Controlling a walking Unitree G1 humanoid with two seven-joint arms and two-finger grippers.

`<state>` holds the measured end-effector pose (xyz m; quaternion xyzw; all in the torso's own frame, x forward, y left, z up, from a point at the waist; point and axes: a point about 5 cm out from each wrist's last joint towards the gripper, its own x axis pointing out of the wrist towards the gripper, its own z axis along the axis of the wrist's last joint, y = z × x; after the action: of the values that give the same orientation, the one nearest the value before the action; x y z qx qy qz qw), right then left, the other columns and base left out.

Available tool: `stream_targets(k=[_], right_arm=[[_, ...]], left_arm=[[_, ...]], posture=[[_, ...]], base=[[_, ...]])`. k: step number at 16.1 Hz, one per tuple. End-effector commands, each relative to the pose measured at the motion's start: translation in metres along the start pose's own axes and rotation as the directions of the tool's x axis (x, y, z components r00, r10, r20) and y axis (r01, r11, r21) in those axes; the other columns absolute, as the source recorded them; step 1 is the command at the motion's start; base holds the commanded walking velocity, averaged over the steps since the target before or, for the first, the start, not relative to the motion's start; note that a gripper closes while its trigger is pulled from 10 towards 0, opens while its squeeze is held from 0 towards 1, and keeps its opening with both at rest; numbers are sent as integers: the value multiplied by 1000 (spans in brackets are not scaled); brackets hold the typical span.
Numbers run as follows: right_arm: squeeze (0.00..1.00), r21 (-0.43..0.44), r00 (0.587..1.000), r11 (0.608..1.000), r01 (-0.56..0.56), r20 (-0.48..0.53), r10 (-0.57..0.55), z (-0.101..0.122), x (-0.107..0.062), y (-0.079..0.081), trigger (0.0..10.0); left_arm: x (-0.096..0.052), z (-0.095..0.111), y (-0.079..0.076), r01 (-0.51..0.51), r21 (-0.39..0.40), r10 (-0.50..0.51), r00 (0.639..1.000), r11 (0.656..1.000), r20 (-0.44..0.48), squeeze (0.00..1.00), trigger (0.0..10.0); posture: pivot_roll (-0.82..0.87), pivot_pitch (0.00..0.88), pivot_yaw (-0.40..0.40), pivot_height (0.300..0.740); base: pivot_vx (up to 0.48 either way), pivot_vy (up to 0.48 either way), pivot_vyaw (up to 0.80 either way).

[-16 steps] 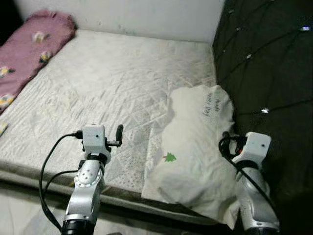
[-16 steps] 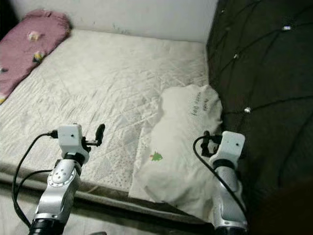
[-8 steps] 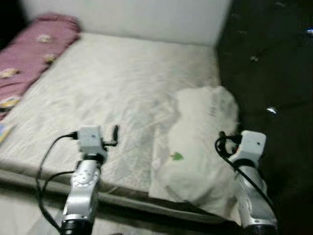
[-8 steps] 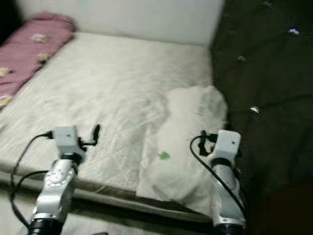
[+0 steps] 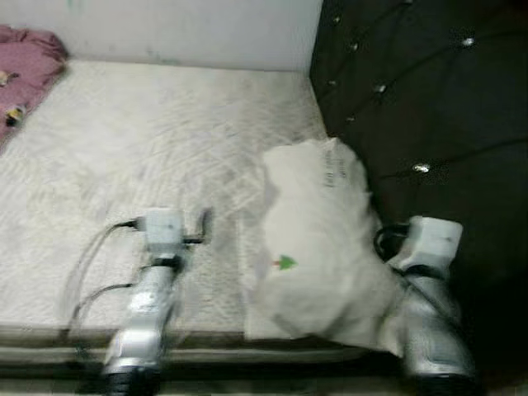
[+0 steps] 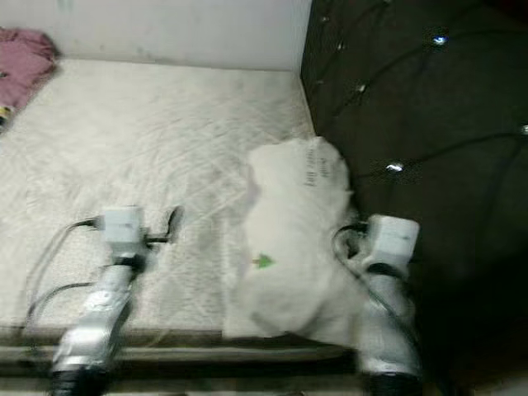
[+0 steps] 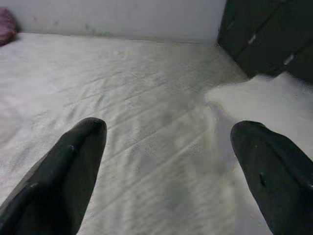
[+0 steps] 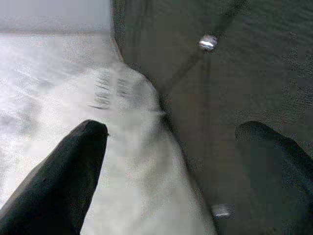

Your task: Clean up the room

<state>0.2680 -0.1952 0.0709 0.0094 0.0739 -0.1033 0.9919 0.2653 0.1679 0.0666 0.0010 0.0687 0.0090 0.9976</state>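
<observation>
Pillow [image 5: 318, 239]: lying on the mattress [image 5: 148, 157], against the headboard [image 5: 429, 107] to my right.
Blanket [image 5: 25, 62]: lying at the mattress's far left.
Wall [image 5: 181, 29]: standing behind the mattress.
My arms: flanking the pillow.

Two silver metal arms with white box-shaped wrist cameras, looping black cables, and long black gripper fingers [image 7: 68, 171].

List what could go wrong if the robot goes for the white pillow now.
The pillow hangs over the mattress edge, so a one-sided pull might tip it off the bed. The right gripper, open, points at the seam between the pillow and the dark tufted headboard; one finger may scrape the headboard. The head views are blurred, so aim may be off. The left gripper is open over bare mattress.
</observation>
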Motion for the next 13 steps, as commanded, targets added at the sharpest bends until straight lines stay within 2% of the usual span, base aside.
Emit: stream_targets(k=[1, 9, 13], right_arm=[[0, -26, 1000, 999, 31, 2, -31, 1, 1, -13, 10000], [0, -34, 1000, 999, 19, 22, -18, 9, 6, -12, 10000], [0, -32, 1000, 999, -21, 17, 21, 6, 3, -7, 10000]], left_arm=[[7, 13, -10, 32, -11, -32, 999, 999, 42, 0, 10000], [7, 24, -7, 11, -10, -11, 997, 1000, 75, 0, 10000], [-2, 17, -12, 21, -7, -21, 998, 1000, 66, 0, 10000]], posture=[[-52, 0, 17, 740], [-50, 0, 13, 740], [-43, 0, 1, 740]], base=[[0, 356, -650], [0, 322, -595], [0, 67, 0]])
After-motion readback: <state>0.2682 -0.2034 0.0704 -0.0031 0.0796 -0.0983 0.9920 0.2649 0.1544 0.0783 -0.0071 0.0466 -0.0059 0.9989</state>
